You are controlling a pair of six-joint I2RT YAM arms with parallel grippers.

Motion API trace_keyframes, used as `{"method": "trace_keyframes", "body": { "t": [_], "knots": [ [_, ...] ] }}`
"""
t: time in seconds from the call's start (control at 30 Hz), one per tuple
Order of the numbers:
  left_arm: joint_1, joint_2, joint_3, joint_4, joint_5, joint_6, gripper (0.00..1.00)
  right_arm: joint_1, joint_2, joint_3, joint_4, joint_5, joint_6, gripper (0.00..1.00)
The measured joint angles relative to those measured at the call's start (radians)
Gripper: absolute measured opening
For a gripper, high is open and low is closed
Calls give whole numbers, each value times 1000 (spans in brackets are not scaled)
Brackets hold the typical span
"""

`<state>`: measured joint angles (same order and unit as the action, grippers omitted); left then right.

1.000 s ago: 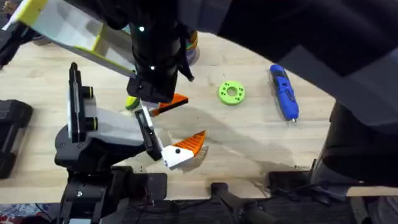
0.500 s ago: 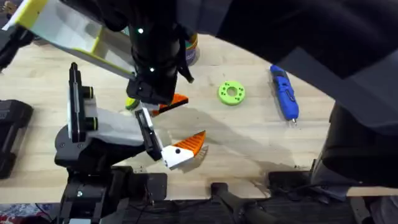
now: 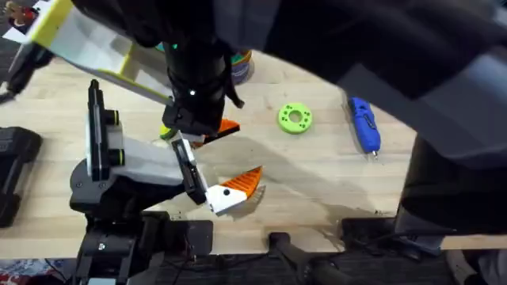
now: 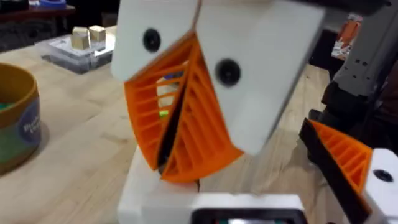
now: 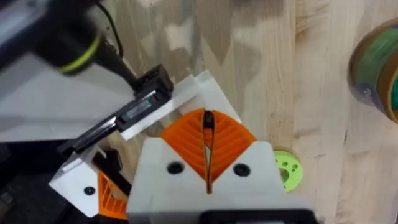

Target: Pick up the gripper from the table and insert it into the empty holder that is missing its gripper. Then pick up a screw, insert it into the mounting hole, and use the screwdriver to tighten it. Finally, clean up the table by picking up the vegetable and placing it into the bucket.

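Item one: the small finger piece with a white blocky base and an orange ribbed wedge tip is a finger of the left gripper, held up over the table near its front edge. Its white base is against the lower end of the narrow black bracket holder. The holder projects from the pale grey rounded gripper body, which stands by the table's front left corner and carries a black upright rail with green-ringed knobs.

The right gripper hangs just above the holder's upper end. In the right wrist view its orange pads are pressed together, with a thin dark sliver at the seam (nature not discernible). The left gripper has its orange ribbed pads wide apart.

The small yellow-green toy vegetable sits just beside the right gripper, partly hidden by the arm. The bright green flat ring with holes lies mid-table. The blue pen-shaped electric screwdriver lies towards the table's right edge, well apart from the rest.
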<state>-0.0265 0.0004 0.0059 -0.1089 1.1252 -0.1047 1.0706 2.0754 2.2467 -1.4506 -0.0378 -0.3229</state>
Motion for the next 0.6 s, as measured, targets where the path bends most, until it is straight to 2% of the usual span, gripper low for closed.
{"method": "trace_keyframes", "body": {
  "t": [0.6],
  "knots": [
    [1, 6, 0, -1, 0, -13, 987, 0, 9, 0, 1, 0, 0, 6]
  ]
}}
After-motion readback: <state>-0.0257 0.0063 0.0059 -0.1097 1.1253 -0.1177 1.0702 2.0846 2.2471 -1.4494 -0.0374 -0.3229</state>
